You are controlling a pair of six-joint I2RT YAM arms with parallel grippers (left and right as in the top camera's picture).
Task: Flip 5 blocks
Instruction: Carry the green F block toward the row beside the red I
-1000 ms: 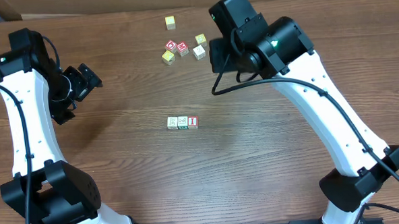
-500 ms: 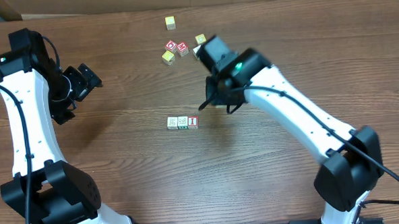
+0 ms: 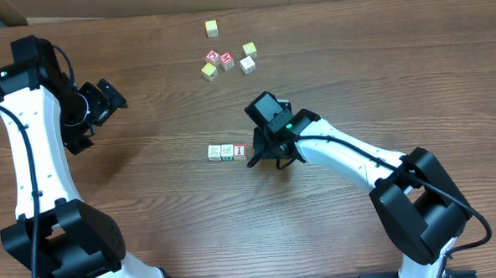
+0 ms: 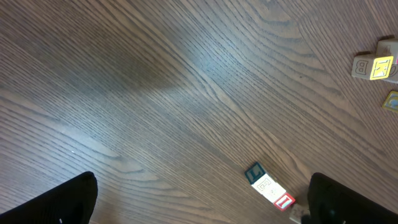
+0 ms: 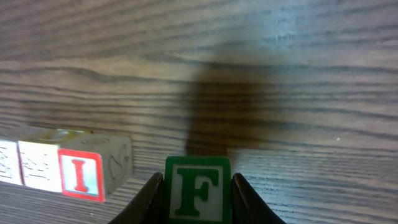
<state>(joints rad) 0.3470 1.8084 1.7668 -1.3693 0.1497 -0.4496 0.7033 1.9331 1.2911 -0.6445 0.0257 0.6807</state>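
Out at the middle of the desk (image 3: 150, 210), a block with a green "F" (image 5: 198, 186) was seen clamped between the fingers of the right gripper (image 5: 198, 208), the jaws narrowed to the cube's width. It was held just right of a row of three blocks (image 3: 227, 152), with a small gap to the red "I" block (image 5: 81, 174) at the row's end. Over on the other side, the left gripper (image 4: 202, 208) was spread wide, nothing in it. A loose cluster of cubes (image 3: 228, 60) was seen near the far edge.

right gripper (image 3: 260, 157) | just beside block row (image 3: 227, 152) (three, touching) | left gripper (image 3: 110, 96) well apart
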